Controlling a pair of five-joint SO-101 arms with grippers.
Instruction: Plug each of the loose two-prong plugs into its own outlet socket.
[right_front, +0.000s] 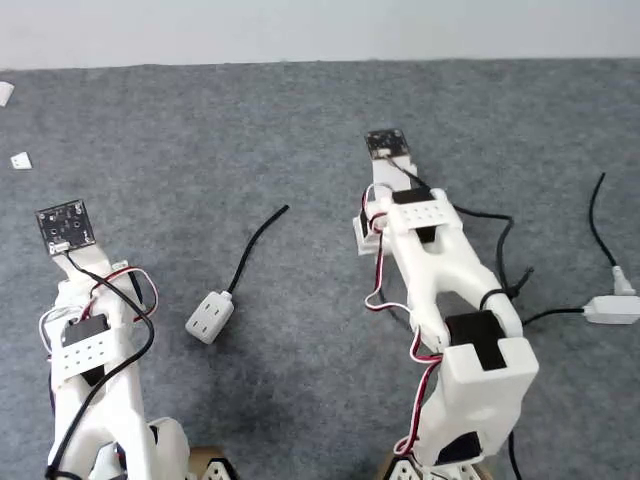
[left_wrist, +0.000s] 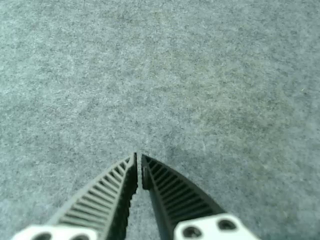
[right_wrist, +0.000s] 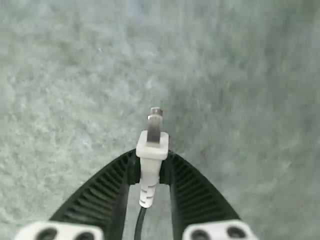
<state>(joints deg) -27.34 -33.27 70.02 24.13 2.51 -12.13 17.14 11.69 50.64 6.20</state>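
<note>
Grey, felt-like table covering (right_front: 300, 120), with open ground between the arms, where a white, boxy plastic outlet socket (right_front: 210, 317) lies on its black cord. The right gripper (right_wrist: 150, 161) (ribbed black fingers) clamps a white two-prong plug (right_wrist: 152, 145) over the covering; the left gripper (left_wrist: 139, 161) has its fingers together.
</note>
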